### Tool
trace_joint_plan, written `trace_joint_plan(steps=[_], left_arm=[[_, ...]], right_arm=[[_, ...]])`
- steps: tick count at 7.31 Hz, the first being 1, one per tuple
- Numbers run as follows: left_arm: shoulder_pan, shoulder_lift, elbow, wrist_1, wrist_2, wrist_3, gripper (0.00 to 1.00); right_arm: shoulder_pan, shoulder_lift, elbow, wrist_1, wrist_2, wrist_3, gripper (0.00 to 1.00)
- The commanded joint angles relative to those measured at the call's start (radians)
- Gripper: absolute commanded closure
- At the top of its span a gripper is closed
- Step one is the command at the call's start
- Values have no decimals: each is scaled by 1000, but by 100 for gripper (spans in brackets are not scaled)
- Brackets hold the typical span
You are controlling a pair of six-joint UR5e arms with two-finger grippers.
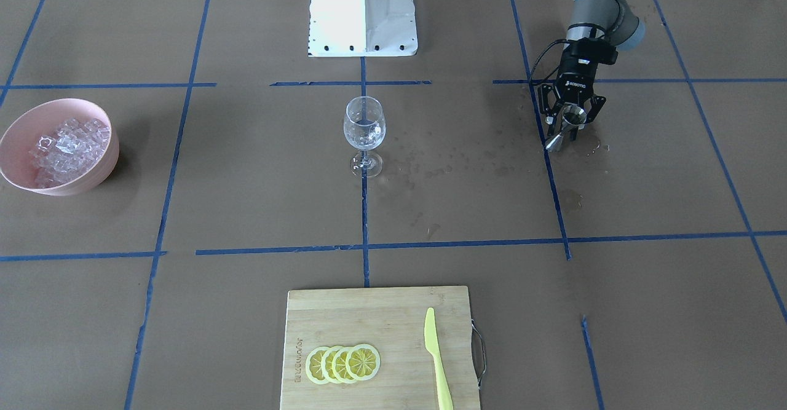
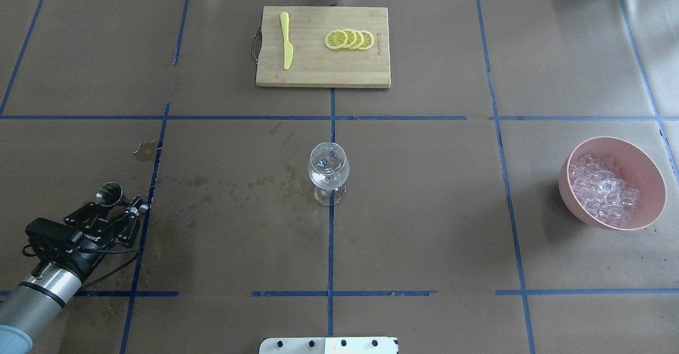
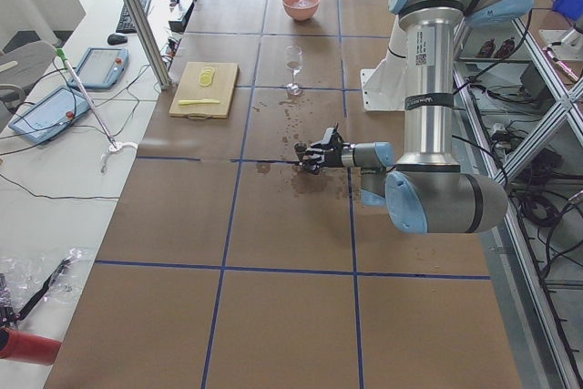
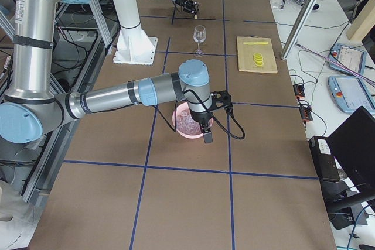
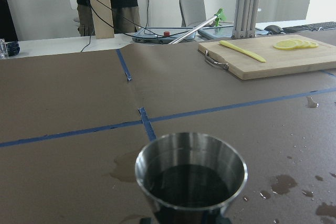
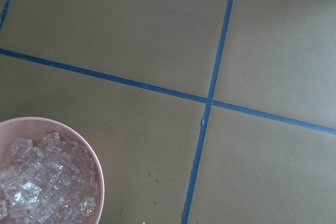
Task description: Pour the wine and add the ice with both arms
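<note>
A clear wine glass (image 1: 364, 133) stands at the table's centre, also in the overhead view (image 2: 329, 172); I cannot tell what it holds. My left gripper (image 1: 569, 124) is shut on a small steel measuring cup (image 2: 109, 193), upright and held low over the table well to the glass's side. The left wrist view shows dark liquid in the cup (image 5: 191, 177). The ice (image 2: 604, 192) is heaped in a pink bowl (image 1: 92, 179). My right gripper (image 4: 206, 134) hangs over the bowl's edge (image 4: 179, 128), seen only from the side, so I cannot tell if it is open. The ice also shows in the right wrist view (image 6: 37, 187).
A wooden cutting board (image 2: 318, 75) with lemon slices (image 2: 350, 39) and a yellow knife (image 2: 286, 46) lies at the far edge. Wet stains (image 2: 233, 184) mark the paper between the left gripper and the glass. The white pedestal base (image 1: 363, 23) stands behind the glass.
</note>
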Motion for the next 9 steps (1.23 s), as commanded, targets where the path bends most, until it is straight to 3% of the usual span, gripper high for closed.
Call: trace_joint_plan(steps=[1, 7, 9], left_arm=[[0, 0, 2, -9, 7, 0, 50], [0, 0, 5, -14, 9, 2, 52], [0, 0, 7, -14, 9, 2, 58]], right_arm=[[0, 0, 2, 0, 2, 0, 0], [0, 0, 0, 0, 2, 0, 0], [0, 0, -2, 0, 0, -1, 0]])
